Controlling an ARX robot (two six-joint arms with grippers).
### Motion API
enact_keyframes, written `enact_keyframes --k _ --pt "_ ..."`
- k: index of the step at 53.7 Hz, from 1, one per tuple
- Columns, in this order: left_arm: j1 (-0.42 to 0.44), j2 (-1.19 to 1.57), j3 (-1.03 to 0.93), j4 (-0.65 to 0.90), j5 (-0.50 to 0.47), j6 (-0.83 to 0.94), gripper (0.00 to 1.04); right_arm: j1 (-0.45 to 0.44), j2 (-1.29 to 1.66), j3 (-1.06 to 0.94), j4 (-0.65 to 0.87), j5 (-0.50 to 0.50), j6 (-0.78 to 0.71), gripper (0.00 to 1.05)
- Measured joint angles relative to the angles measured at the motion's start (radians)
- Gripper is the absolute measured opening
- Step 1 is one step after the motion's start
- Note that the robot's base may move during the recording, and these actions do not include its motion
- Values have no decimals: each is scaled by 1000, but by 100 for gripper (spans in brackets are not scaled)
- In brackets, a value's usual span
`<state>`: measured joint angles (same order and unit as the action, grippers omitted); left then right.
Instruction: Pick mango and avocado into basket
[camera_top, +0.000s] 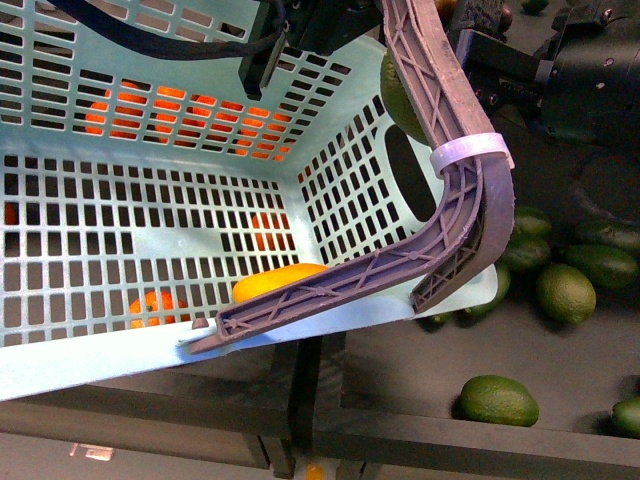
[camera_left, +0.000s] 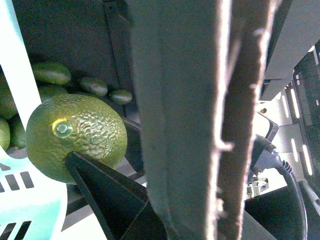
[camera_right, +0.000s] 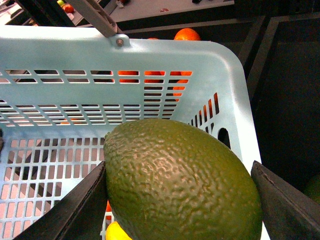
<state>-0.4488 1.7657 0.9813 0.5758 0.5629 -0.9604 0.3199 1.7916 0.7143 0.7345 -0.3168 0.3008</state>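
Right jaws clamp the pebbled dark-green oval avocado (camera_right: 180, 180) lengthwise, seemingly just inside the rim of the turquoise slotted plastic basket (camera_right: 150, 55). Whether the left jaws grip anything, I cannot tell.

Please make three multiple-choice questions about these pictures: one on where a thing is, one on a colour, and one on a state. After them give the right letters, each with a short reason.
1. Where does the mango lie?
A) on the floor
B) in the basket
C) in a bowl

2. What colour is the zip tie on the handle?
A) red
B) black
C) white

3. The right gripper is:
A) shut on the avocado
B) open and empty
C) shut on the mango

Answers:
1 B: the front view shows its yellow skin inside the slotted walls.
2 C: the tie shows white around the grey handle.
3 A: in the right wrist view, a finger presses each side of the avocado, above the basket.
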Motion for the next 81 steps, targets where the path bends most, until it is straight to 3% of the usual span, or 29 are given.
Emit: enact_keyframes --k 36,43,52,62,71,81 --pt "-6 8 -10 -2 18 10 8 -5 10 -50 45 -35 37 75" --pt "-6 8 -10 -2 16 2 8 -9 10 -50 61 -33 45 98" --pt "-6 8 -10 -2 11 -14 8 -26 3 -50 69 -26 42 97" --pt "-14 7 -5 -1 8 -45 8 -144 -105 -62 79 116 25 97" --pt "-13 7 -1 -1 6 -45 8 -300 -364 -140 10 145 25 97" --pt "-15 7 -1 -1 8 -51 8 -385 -702 -326 -95 228 60 97"
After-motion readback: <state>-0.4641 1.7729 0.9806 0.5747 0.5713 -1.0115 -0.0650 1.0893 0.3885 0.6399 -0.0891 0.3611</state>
